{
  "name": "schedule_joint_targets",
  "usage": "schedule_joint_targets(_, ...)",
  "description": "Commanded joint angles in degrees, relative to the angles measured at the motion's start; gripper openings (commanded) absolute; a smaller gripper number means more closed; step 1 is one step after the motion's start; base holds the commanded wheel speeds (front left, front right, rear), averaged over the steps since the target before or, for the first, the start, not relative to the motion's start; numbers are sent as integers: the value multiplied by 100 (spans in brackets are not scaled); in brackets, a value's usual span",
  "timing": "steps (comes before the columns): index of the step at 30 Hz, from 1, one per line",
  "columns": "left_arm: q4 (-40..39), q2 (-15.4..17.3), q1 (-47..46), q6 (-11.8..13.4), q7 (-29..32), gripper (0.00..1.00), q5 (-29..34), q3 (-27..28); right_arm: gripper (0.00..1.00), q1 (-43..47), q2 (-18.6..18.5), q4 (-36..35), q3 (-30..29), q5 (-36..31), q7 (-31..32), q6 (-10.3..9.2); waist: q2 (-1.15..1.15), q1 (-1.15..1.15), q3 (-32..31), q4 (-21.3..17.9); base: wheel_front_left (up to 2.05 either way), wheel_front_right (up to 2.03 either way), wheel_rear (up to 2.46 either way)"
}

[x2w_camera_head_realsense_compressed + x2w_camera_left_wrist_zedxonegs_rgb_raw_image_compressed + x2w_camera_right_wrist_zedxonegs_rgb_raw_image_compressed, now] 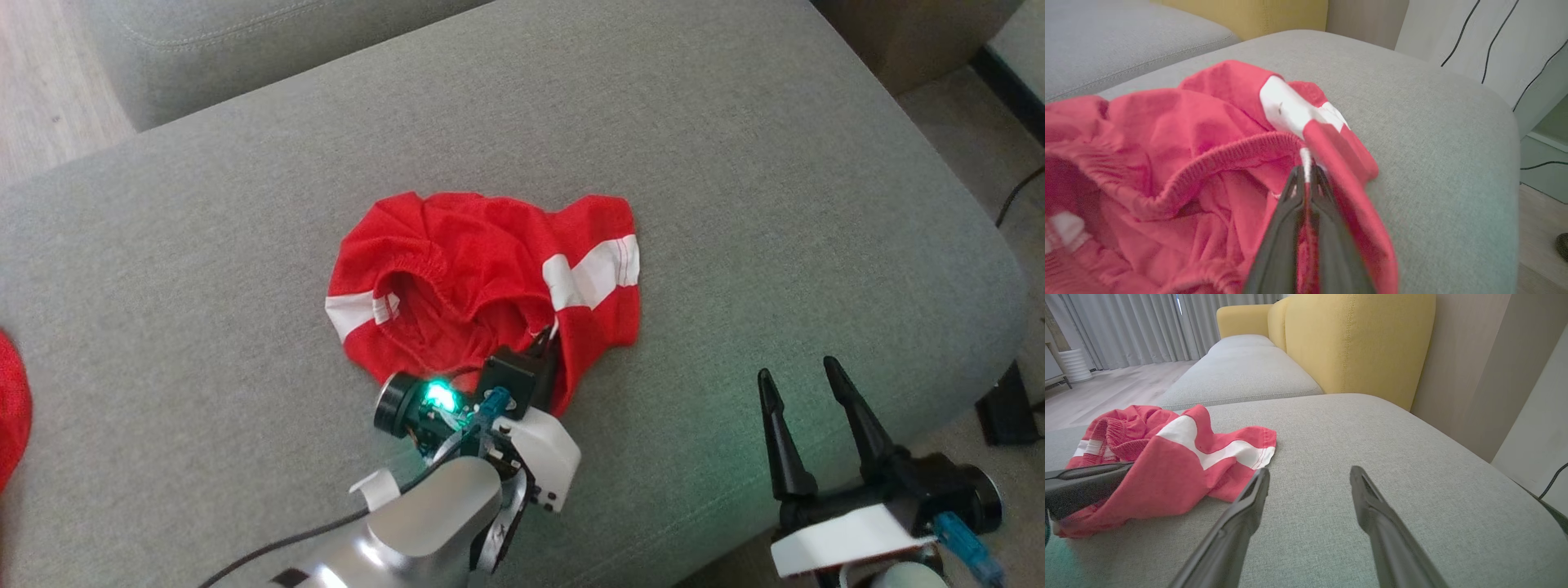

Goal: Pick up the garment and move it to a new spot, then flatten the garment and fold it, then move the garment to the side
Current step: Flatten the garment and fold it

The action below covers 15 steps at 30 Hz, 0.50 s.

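Item: red garment [465, 253] with white bands, crumpled, lying midway on the grey sofa cushion [735, 204]. I logged my left jaws pressed together on its near edge, beside the elastic waistband [1229, 157]. My right jaws stood apart and empty over the cushion's near right part, near the garment but not touching it.
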Motion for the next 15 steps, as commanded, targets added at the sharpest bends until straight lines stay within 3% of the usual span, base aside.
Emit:
schedule_joint_targets(1, -118, -18, -275, -23, -92, 0, 37, 113, 100, -189, -31, -158, 130, 26, -22, 42, 0, 0, 3, 0, 0, 0, 0)
schedule_joint_targets(10, -538, -18, -604, -378, -636, 0, -137, 454, 100, -180, -24, -133, 137, 12, -22, 42, 0, 0, -117, 104, 0, 0, 0)
schedule_joint_targets(15, -863, -18, -1233, -925, -690, 0, -91, 843, 100, -146, -22, -153, 145, -28, -22, 42, 0, 0, -380, 333, 0, 0, 0)
